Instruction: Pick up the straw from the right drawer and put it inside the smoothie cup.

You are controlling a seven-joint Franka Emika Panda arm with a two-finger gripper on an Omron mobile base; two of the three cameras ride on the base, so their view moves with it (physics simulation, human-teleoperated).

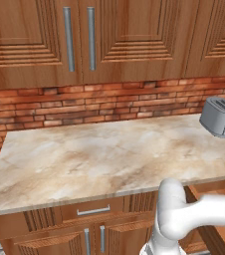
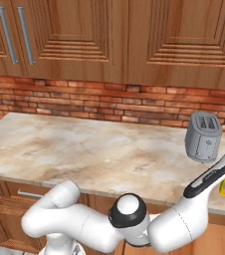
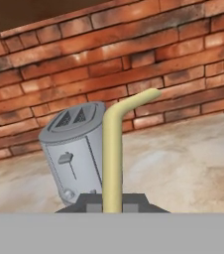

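While the claw (image 3: 112, 204) clamps the straw (image 3: 113, 149), the toaster (image 3: 77, 149) stands near on bare counter (image 3: 183, 158).

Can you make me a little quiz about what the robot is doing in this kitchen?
1. True or false: the claw is shut on the straw.
2. What grey thing stands on the counter by the brick wall? A) kettle B) toaster C) pot
3. Fill in: the top of the straw is ____ (bent or straight).

Key:
1. True; the straw stands up between the fingers.
2. B, the toaster.
3. Bent.
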